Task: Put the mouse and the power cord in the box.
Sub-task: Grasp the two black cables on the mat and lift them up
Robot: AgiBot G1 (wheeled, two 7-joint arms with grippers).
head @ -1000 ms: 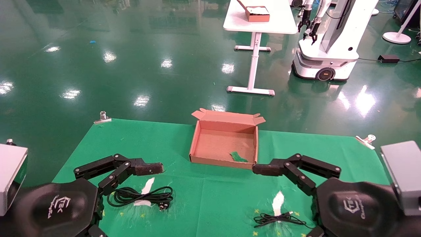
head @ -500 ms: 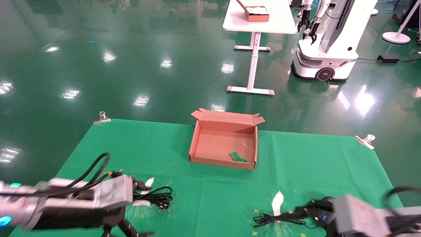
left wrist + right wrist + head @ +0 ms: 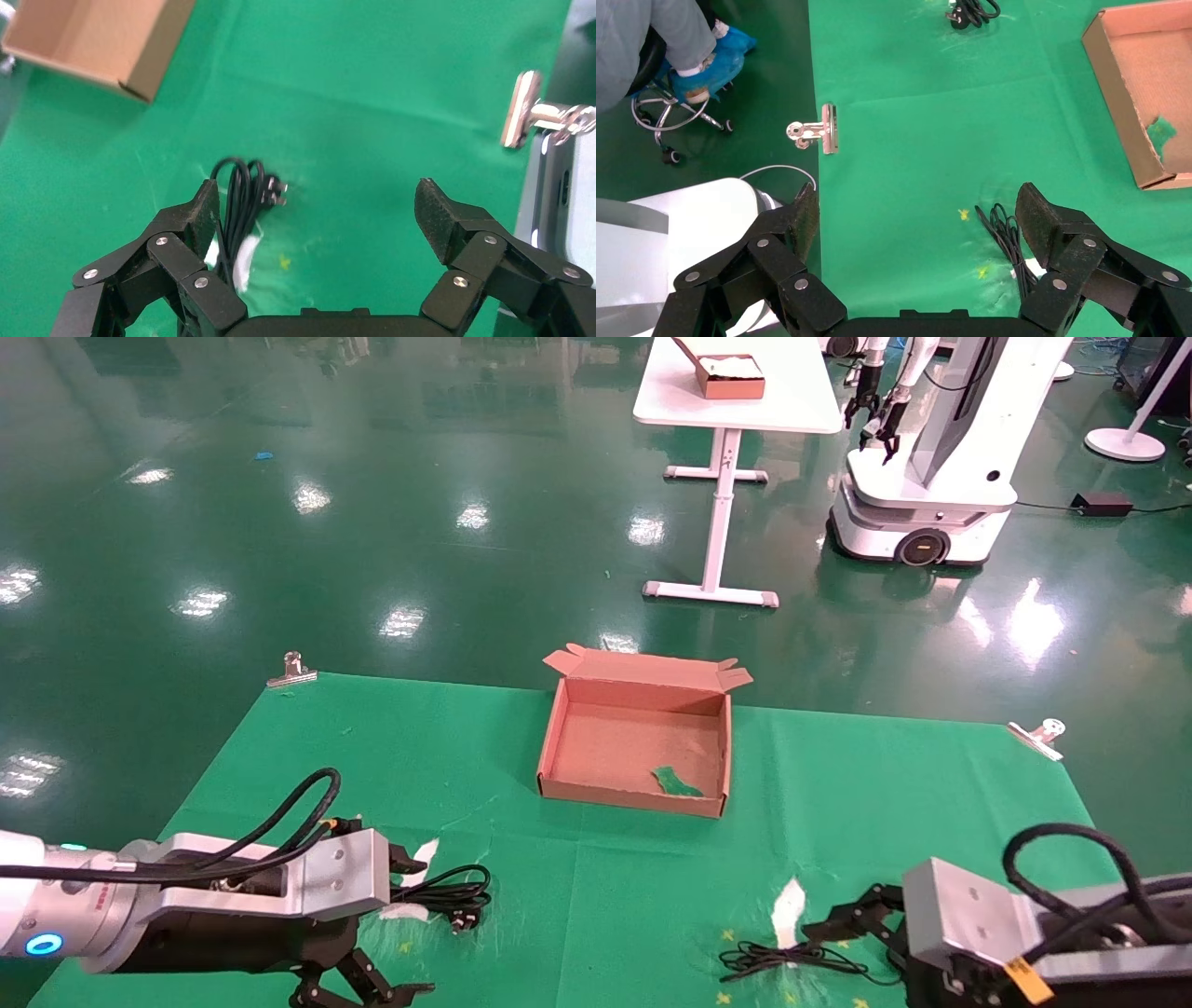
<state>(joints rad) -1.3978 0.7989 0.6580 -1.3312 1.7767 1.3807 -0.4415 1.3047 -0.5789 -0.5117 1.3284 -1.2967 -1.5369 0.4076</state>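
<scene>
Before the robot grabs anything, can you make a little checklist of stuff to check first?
1. Left gripper open: ok, jaws spread wide.
2. Right gripper open: ok, jaws spread wide.
3. Power cord within reach: ok, coiled on the green cloth beside the left gripper, not yet between its fingers.
4. Box ready: ok, open on top, only a green scrap inside.
5. Mouse findable: cannot tell; only its thin cable shows near the right gripper.

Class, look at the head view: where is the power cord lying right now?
The power cord lies coiled on the green cloth at the robot's near left, beside the open left gripper and nearer than the box.
</scene>
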